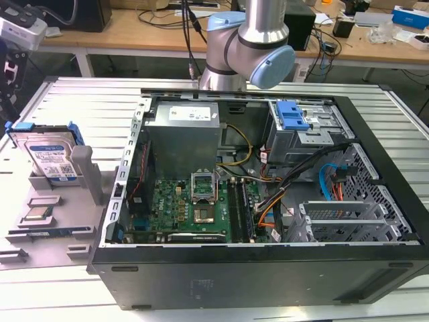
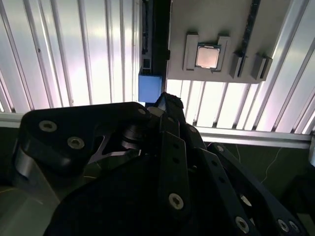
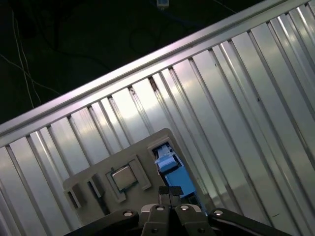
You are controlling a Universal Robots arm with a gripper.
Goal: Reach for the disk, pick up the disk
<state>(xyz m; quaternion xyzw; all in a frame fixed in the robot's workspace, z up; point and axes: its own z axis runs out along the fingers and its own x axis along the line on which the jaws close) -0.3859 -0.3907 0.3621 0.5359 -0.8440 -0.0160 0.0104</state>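
**Hard drive stands in its holder as the robot's tool hangs over it**

At the exterior view's left, the disk stands on edge, leaning back, in a grey fixture on the ribbed metal bench. Its silver face carries a white-and-blue barcode label whose print is too small to read, and a blue plastic bracket runs round its edges. A small square chip lies flat in a lower pocket of the same fixture, just in front of the disk. To the right, an open computer case shows its green board, cables and a blue latch piece, with the robot arm rising behind it. In the first wrist view the tool hovers over the fixture near the disk's blue bracket, its fingers drawn narrow together, holding nothing.
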